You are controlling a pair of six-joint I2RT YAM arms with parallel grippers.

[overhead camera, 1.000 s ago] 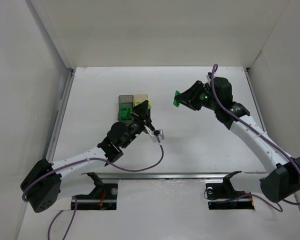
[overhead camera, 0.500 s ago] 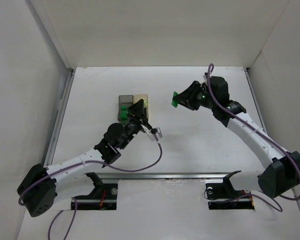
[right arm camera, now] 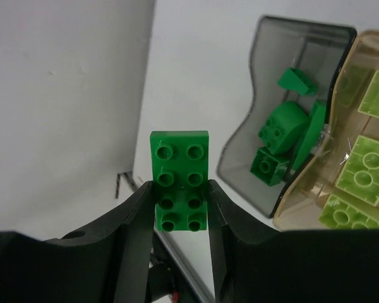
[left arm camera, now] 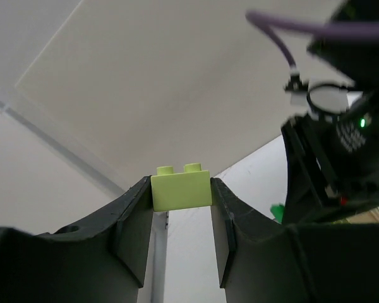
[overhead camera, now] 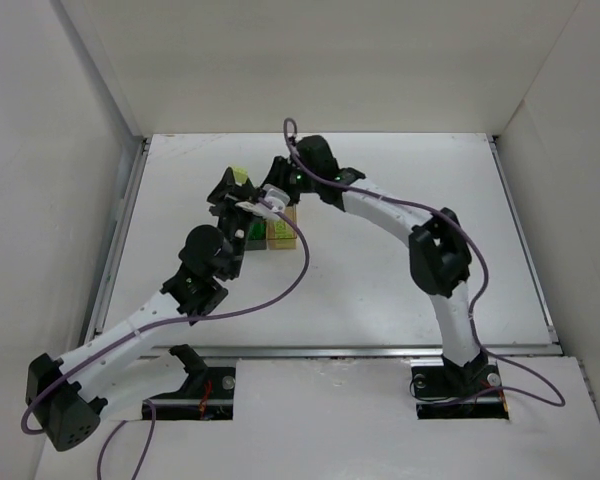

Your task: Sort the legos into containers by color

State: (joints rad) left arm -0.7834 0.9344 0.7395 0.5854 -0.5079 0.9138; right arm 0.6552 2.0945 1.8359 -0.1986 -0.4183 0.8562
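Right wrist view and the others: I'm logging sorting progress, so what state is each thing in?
left gripper, shut on a pale yellow-green brick
right gripper, shut on a dark green brick
dark grey bin, open-topped, holding green pieces
amber bin, open-topped, holding pale bricks

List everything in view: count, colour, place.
Table: one, white, underneath.
Grey bin: one, smoky, mid-table.
Tan bin: one, amber, against the grey bin.
Green bricks: about four, in the grey bin.
Pale bricks: at least three, yellow-green, in the tan bin.
Held green brick: one, right hand.
Held pale brick: one, left hand.
Arms: two, white-black, meeting near the bins.
Cables: several, purple, along them.
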